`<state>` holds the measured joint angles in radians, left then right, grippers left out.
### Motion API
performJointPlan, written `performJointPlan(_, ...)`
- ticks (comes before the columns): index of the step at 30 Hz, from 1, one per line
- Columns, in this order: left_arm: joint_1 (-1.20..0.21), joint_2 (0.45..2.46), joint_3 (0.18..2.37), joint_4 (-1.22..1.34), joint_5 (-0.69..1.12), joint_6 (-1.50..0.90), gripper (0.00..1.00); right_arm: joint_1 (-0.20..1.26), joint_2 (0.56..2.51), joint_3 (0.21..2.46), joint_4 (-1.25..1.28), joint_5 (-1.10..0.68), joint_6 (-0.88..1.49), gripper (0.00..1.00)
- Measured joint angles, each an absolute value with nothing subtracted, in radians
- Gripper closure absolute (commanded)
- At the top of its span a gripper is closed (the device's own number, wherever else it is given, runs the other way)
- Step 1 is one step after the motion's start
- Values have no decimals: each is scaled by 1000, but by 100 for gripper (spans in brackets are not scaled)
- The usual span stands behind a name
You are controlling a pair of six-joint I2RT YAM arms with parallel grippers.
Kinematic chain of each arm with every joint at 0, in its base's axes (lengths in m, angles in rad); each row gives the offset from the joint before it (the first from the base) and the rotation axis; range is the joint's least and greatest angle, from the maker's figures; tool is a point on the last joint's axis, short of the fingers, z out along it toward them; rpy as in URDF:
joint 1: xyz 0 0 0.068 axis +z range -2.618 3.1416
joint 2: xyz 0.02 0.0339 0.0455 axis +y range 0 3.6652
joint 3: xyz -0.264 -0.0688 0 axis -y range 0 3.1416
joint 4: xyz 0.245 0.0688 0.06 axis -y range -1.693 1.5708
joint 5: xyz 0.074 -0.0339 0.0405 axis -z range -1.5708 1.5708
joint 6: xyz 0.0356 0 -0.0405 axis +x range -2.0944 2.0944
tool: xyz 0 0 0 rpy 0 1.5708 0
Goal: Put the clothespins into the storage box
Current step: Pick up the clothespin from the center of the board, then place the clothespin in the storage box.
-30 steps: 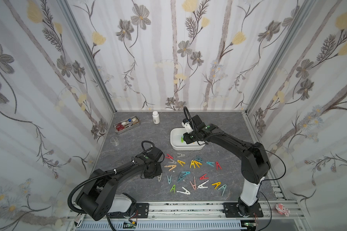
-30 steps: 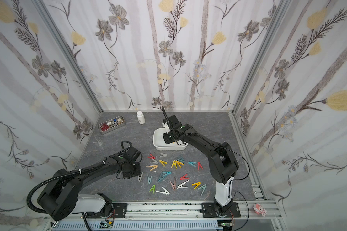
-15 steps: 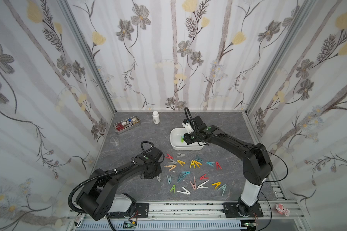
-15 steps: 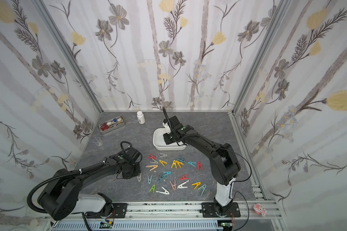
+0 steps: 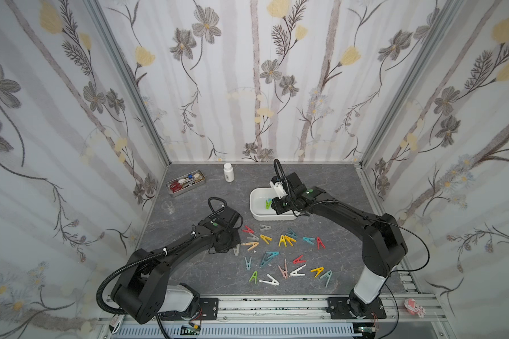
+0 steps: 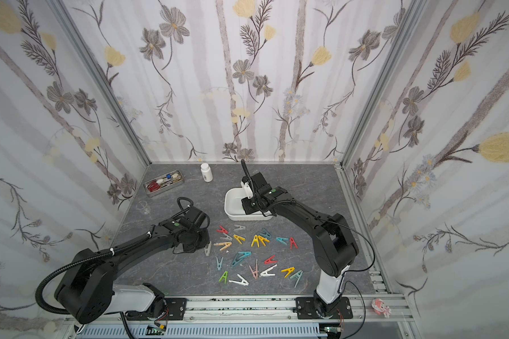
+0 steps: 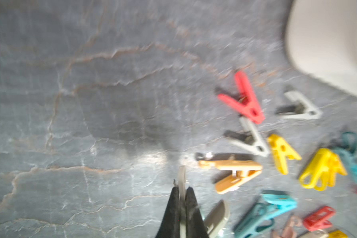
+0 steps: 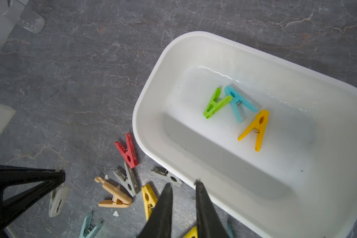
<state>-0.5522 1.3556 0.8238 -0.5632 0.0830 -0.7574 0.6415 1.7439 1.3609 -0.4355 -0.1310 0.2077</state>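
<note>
The tabletop (image 5: 335, 187) is grey and marble-veined, with floral-papered walls (image 5: 276, 88) on three sides. The white storage box (image 5: 259, 215) sits at 12 o'clock of the scattered clothespins (image 5: 285, 240), its long axis running 9-to-3, with three pegs (image 8: 234, 99) inside. At the scatter's 9 o'clock the left gripper (image 7: 181, 190) is clamped on a grey clothespin (image 5: 236, 250) that points roughly 12-to-6. The right gripper (image 8: 182, 186) hangs over the box, jaws slightly parted and empty.
</note>
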Motion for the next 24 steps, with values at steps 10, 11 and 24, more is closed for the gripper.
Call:
performJointPlan(10,-542,1548,1134,-488,176,-706,97,574,1589,1245,-434,-126,230,76)
performJointPlan(11,-542,1576,1164,-476,185,-706,97,563,1557,1227,-438,-125,231,75)
performJointPlan(24,-542,2024,1705,-455,202,-603,96,380,1294,980,-479,-134,280,73)
